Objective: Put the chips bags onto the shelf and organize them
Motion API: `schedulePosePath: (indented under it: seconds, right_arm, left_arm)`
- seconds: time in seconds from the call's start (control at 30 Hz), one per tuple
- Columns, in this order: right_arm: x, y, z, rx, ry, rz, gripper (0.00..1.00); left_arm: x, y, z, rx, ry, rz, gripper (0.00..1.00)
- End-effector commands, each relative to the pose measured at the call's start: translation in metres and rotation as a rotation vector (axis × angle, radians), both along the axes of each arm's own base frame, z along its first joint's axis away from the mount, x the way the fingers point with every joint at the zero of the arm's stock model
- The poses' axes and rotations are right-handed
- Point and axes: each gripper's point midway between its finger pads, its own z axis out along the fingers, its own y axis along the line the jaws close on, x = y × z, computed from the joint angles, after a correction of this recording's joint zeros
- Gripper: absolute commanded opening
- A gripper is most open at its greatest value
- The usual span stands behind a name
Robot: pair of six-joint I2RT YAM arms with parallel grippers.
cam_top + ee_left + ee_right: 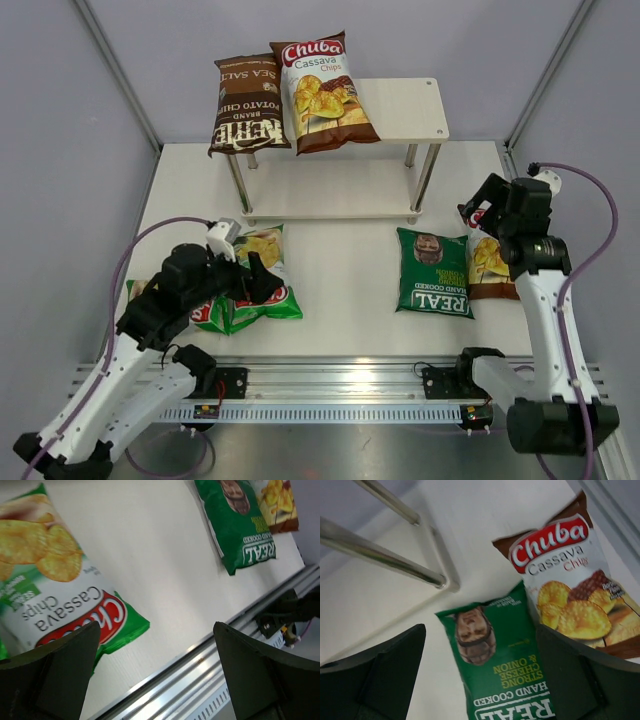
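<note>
Wooden shelf (410, 105) top: Kettle bag (243, 105), Chuba bag (322, 95).

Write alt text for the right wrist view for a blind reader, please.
The open right end effector hovers above a dark green REAL bag on the table, which touches a brown-and-white Chuba Cassava Chips bag. The shelf's metal legs cross the upper left.

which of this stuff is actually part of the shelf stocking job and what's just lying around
Part of the job:
- shelf
- brown kettle bag and brown chuba bag, on top of it
- light green bags, dark green bag and second brown chuba bag, on the table

Just there:
- metal rail
- purple cables
</note>
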Motion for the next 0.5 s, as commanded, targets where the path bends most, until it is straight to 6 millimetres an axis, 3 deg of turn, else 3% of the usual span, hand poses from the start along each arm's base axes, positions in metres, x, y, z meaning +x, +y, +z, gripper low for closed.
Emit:
schedulePosePath:
  seconds: [0.0,0.17,0.27,0.3,0.37,0.4,0.47]
  right_arm:
    - [0.014,-0.010,-0.055,0.047,0.167,0.034,1.00]
    - [0.062,-0.045,-0.064,0.046,0.211,-0.030,0.99]
    - [0.097,-0.062,-0.075,0.059,0.245,-0.050,0.99]
    - [0.106,-0.075,-0.090,0.077,0.278,-0.076,1.00]
    - [0.123,-0.086,-0.086,0.092,0.257,-0.050,0.99]
    - [0.135,-0.106,-0.087,0.080,0.267,-0.087,0.99]
    - [0.132,-0.129,-0.095,0.012,0.342,-0.141,0.99]
  left_arm:
    - [0.003,-0.019,0.002,0.013,-0.030,0.010,0.99]
    - [-0.009,-0.029,-0.003,0.074,0.022,-0.048,0.99]
    - [-0.017,-0.017,-0.011,0.150,0.060,-0.047,0.99]
    - [-0.020,-0.010,-0.009,0.174,0.062,-0.034,0.99]
    - [-0.023,0.002,0.001,0.193,0.020,-0.022,0.99]
    - [-0.025,0.003,0.005,0.185,0.009,-0.021,0.99]
    - [-0.032,0.005,0.022,0.152,-0.053,-0.058,0.99]
